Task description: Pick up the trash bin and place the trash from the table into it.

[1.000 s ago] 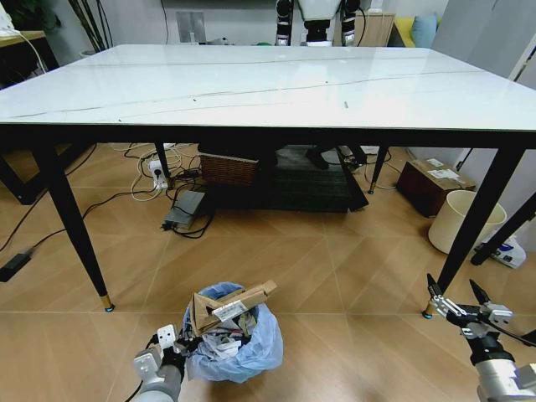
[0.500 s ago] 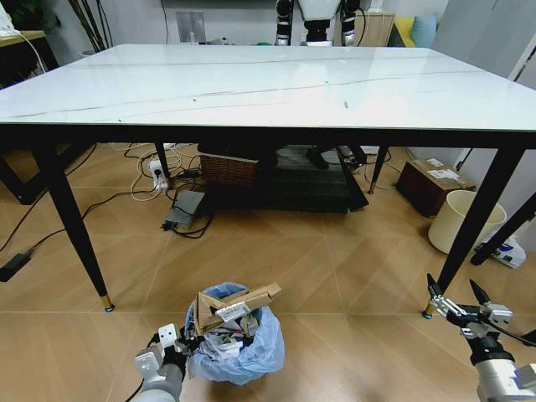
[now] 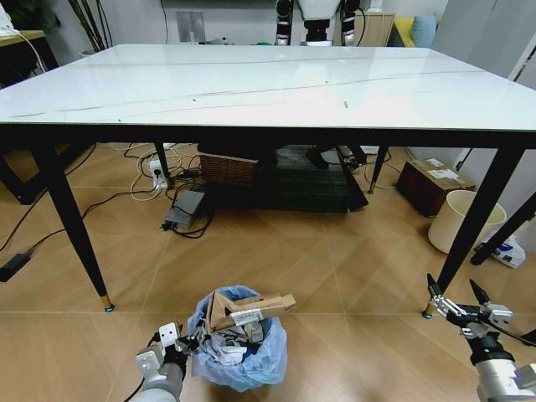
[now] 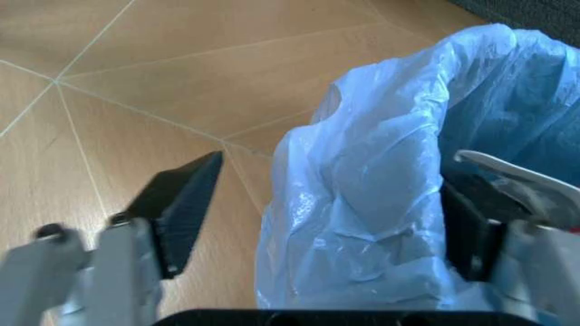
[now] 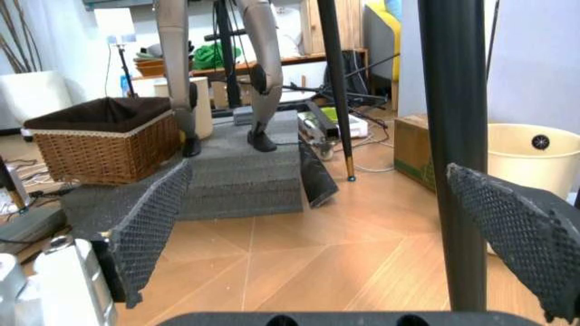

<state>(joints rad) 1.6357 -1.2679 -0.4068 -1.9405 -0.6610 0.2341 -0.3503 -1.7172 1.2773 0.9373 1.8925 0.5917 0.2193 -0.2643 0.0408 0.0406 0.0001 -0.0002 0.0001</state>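
Bin-handling step: at lower left, the trash bin [image 3: 239,352], already filled, is straddled at its rim by the left gripper [image 3: 172,345], fingers apart. At lower right, the right gripper [image 3: 457,298] is held spread and empty. A controlled release or retreat is judged next.

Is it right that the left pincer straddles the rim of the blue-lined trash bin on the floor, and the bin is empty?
Not quite: the trash bin is full, a piece of brown cardboard sticking out, as the head view shows. The left pincer does straddle its rim.
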